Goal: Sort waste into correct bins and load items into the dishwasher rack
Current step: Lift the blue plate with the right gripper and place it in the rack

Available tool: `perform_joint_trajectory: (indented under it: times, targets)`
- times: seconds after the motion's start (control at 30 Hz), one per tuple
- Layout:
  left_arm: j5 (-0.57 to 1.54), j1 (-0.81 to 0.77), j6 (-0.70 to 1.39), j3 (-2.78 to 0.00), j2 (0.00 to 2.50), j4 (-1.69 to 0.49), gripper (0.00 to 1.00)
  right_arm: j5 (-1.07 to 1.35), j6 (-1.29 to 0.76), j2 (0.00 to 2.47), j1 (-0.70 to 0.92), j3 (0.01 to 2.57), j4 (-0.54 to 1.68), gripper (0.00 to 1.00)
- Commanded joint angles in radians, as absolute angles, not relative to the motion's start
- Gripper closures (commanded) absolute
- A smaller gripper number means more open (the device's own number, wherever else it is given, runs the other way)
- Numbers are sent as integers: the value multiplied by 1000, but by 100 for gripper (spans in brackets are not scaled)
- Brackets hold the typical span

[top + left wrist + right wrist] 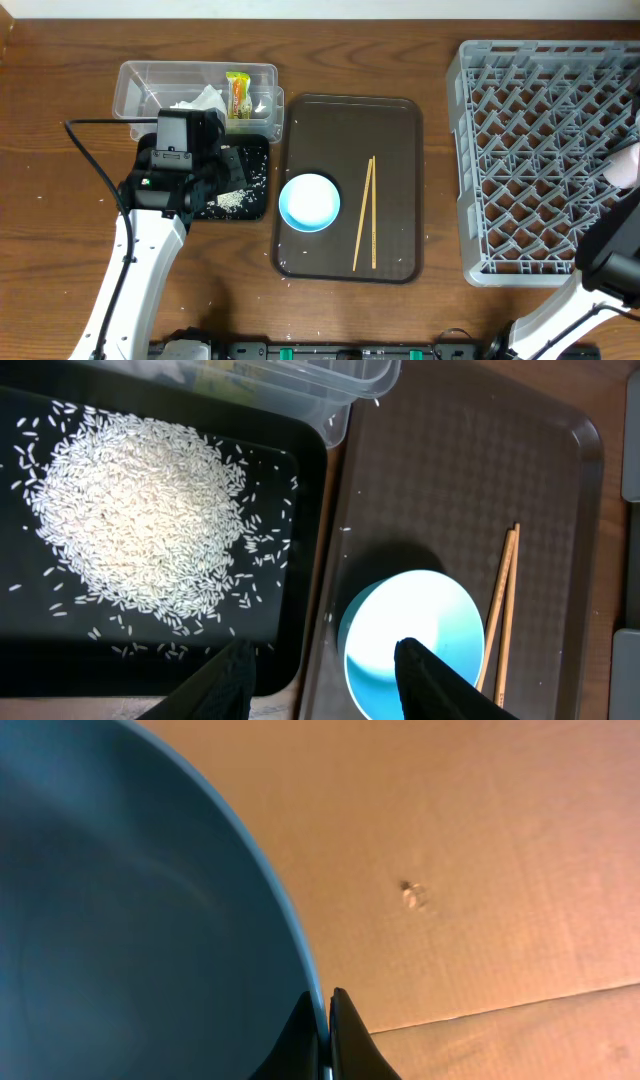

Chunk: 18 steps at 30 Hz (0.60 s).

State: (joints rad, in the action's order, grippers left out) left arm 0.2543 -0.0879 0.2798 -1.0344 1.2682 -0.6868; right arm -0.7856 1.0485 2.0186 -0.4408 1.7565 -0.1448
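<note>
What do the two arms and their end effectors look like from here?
The left arm and right arm each have a white tubular link leading to black upper parts. The left carries a boxy black wrist module, a small green mark and a looping black cable. The left end effector and right end effector have black tapered fingers.

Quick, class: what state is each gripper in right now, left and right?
Left gripper: open, holding nothing.
Right gripper: closed on the rim of the dark blue bowl.
</note>
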Motion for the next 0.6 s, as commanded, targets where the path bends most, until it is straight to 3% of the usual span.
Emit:
perform_joint_trajectory:
  times: [0.0, 0.33, 0.57]
  targets:
    - [238, -85, 266, -1040, 1272, -684, 51, -809, 1110, 2038, -459, 1765, -173, 99]
    - [238, -85, 266, -1040, 1272, -683, 51, -812, 1113, 2126, -483, 1765, -172, 99]
    - [238, -85, 267, -1040, 1272, -683, 51, -811, 885, 2140, -457, 1765, -70, 99]
